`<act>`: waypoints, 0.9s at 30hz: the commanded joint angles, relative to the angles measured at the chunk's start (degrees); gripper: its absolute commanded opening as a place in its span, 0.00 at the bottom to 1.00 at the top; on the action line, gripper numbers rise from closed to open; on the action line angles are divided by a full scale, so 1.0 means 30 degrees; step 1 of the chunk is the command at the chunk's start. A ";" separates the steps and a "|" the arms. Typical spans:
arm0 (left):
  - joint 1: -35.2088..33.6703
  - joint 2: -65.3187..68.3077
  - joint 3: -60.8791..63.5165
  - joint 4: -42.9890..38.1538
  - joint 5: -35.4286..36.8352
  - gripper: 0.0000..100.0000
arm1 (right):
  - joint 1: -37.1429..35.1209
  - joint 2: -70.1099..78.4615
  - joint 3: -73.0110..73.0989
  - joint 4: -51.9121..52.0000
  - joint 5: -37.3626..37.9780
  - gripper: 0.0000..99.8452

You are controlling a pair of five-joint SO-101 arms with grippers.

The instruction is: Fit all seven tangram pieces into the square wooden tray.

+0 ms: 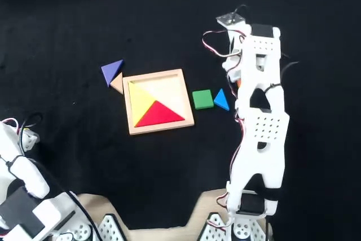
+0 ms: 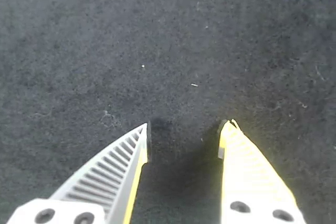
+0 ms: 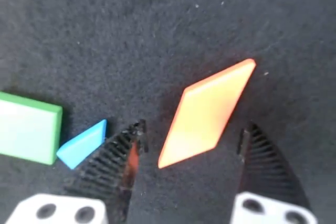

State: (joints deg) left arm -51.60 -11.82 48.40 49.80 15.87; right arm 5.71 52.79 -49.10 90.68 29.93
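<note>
The square wooden tray (image 1: 186, 91) lies mid-table with a yellow triangle (image 1: 141, 100) and a red triangle (image 1: 159, 114) inside it. A purple triangle (image 1: 111, 69) and a tan triangle (image 1: 117, 83) sit at its far left corner. Just right of the tray are a green square (image 1: 202, 99) (image 3: 26, 127) and a blue triangle (image 1: 221, 99) (image 3: 83, 143). My right gripper (image 3: 191, 132) is open, low over the cloth, its fingers either side of an orange parallelogram (image 3: 207, 111). My left gripper (image 2: 184, 135) is open over bare black cloth at the near left.
Black cloth (image 1: 67, 38) covers the table. The white right arm (image 1: 259, 117) stretches from the near edge up the right side, with loose wires (image 1: 217, 40) at its wrist. The left arm's base (image 1: 22, 196) sits in the near left corner.
</note>
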 commanded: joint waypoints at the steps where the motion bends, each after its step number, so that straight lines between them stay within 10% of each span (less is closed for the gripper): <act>1: 0.0249 -0.0088 -0.0220 0.0117 -0.0205 0.23 | -0.0733 -0.0190 -0.1245 0.0293 0.0176 0.27; 27: 0.0190 -0.0088 -0.0161 0.0117 -0.0205 0.23 | -0.0264 0.2711 -0.2242 -0.0029 0.0176 0.27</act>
State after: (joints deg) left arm -51.60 -11.82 48.40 49.80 15.87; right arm 2.64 59.38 -54.46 90.86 29.85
